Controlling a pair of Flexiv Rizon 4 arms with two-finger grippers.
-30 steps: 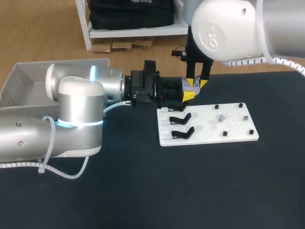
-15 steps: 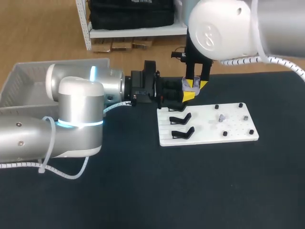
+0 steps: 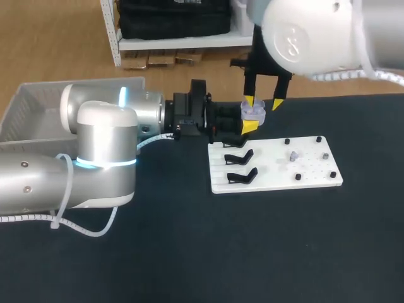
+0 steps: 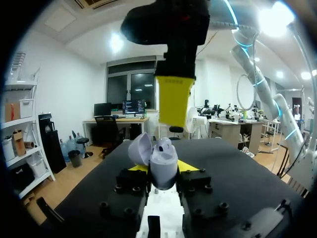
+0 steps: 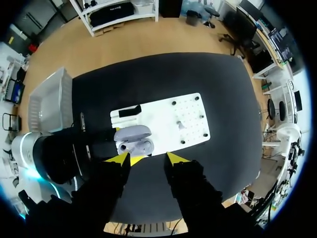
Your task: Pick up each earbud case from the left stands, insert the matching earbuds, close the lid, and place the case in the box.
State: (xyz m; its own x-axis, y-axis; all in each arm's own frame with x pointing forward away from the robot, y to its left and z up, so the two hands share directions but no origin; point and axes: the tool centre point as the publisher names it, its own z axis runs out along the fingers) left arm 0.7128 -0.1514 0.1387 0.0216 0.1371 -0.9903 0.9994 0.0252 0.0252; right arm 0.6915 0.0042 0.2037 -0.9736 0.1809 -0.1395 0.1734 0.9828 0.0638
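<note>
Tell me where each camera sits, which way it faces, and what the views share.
Head view: above and behind, looking down on the table; left gripper holds the open earbud case, right gripper above it.
Left wrist view: looks out along the left gripper across the table, case clamped in it.
Right wrist view: looks straight down, right gripper open over the case.
All three share the case.

Right gripper fingers spread, gap between them free. The earbud case sits just under that gap, lid up, pinched in the left gripper. Directly below left fingers: white board with black stands, which blocks a straight drop. Bare bench free beyond the board. Left arm lies across the way from the fingers back to the box.
</note>
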